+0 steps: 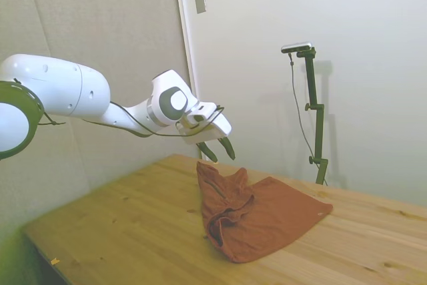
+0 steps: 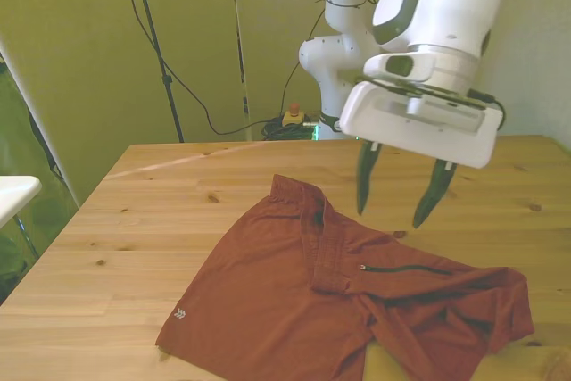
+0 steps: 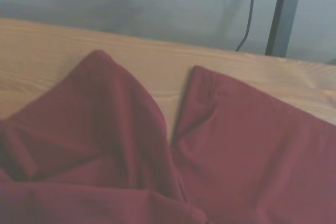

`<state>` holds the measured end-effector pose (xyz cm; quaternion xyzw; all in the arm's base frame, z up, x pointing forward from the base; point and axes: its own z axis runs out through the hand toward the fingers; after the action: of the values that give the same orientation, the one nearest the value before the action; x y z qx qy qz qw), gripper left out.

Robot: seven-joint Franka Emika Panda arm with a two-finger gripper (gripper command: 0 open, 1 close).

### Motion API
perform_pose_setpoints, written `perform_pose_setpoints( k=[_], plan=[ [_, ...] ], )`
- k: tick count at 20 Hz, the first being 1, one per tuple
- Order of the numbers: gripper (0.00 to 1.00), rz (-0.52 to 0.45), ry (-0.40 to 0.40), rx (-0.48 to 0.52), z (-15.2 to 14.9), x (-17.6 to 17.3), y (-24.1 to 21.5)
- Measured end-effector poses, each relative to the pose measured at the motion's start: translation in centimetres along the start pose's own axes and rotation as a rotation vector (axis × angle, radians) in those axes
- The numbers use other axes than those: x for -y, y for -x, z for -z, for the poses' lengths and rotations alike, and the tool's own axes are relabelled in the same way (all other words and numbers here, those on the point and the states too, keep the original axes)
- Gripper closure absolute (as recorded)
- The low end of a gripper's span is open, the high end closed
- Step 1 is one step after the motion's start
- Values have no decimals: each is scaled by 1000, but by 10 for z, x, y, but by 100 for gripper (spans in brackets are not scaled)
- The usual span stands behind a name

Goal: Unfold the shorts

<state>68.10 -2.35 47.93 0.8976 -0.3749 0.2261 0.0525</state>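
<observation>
- One pair of rust-orange shorts [image 2: 294, 296] lies on the wooden counter [image 2: 134, 229], below the tool [image 2: 400, 194] and spreading out past it on both sides.
- The tool hangs in the air above the cloth, its two dark fingers [image 2: 364, 180] spread apart and pointing down, holding nothing and clear of the fabric.
- Directly under the tool the shorts bunch into a raised fold [image 1: 217, 178]; a peaked corner stands up just beside the fingertips in the side view.
- A dark zippered pocket [image 2: 406, 268] runs across the fabric just below the tool in the front view.
- Toward the front view's left, away from the tool, one leg lies flatter, with a small pale logo [image 2: 181, 314] near its hem.
- Toward the front view's right the cloth is rumpled and folded over itself.
- From the wrist view, two lobes of reddish fabric [image 3: 247, 150] show with a wedge of bare counter between them.
</observation>
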Motion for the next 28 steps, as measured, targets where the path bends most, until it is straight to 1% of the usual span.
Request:
perform_pose_setpoints(
  k=[6,11,15,22,23,28],
  plan=[
    [0,130,-75,146,-50,-39,-23],
    [0,195,-100,198,-85,-54,-32],
    [0,221,-117,224,-105,-58,-33],
    [0,229,-115,250,-132,-56,-29],
    [100,230,-116,251,-135,-55,-29],
    [100,230,-127,262,-142,-53,-27]
  ],
)
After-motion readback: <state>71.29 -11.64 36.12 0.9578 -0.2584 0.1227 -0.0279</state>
